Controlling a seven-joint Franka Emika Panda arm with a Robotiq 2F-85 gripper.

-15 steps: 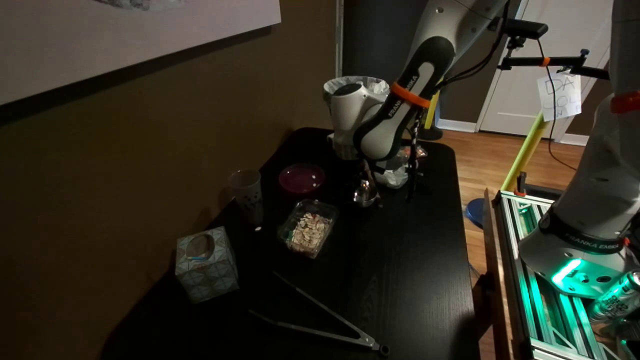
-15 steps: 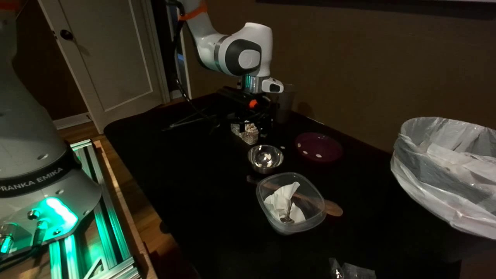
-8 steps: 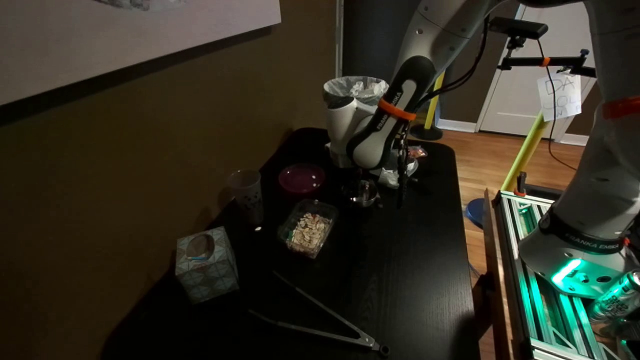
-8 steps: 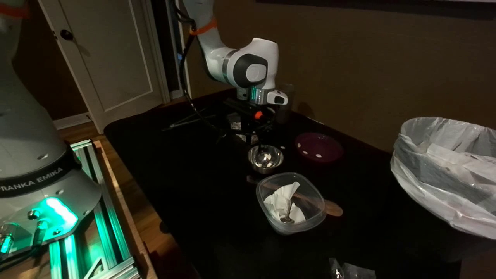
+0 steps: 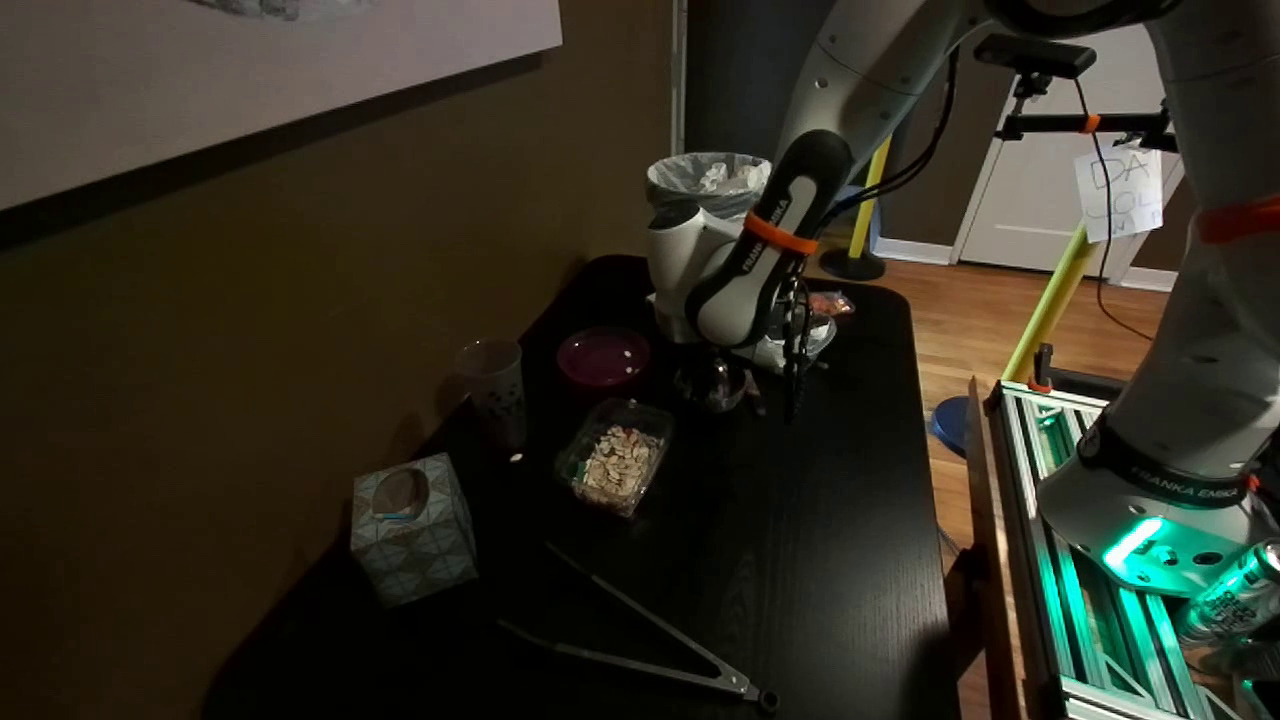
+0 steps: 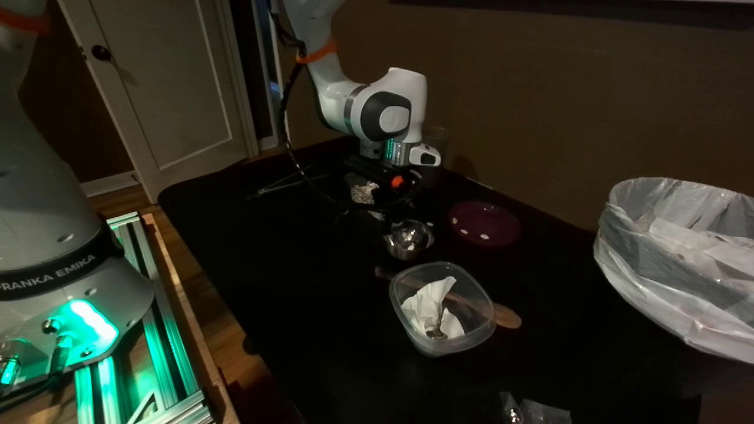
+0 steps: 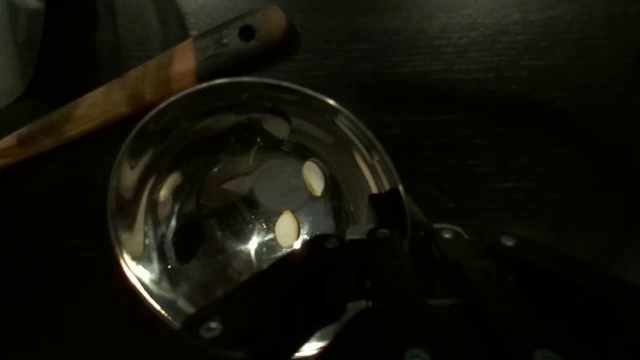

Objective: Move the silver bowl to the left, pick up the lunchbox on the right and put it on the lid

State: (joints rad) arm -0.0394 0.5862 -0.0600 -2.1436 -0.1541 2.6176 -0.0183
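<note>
The small silver bowl [image 7: 200,150] fills much of the wrist view, with a couple of pale seeds inside. My gripper [image 7: 406,217] is shut on its rim, one fingertip [image 7: 387,207] inside the wall and the other outside. In an exterior view the bowl [image 6: 409,240] looks slightly tilted beneath the dark gripper [image 6: 390,228]. The lunchbox [image 6: 424,341], a clear whitish container holding crumpled white paper and a small metal utensil, stands close by the bowl. The arm partly covers the lunchbox [image 5: 822,335] in an exterior view. I see no lid in any view.
A wooden utensil [image 7: 115,100] lies beside the bowl, running under the lunchbox. Around stand a dark red dish [image 6: 486,224], a box of pale flakes [image 5: 618,465], a cup [image 5: 495,390], a tissue box [image 5: 413,530], tongs [image 5: 650,640] and a white-lined bin [image 6: 677,259].
My gripper has come down to the bowl and closed on its rim. The bowl has shifted a little and tipped slightly. The lunchbox has stayed in place.
</note>
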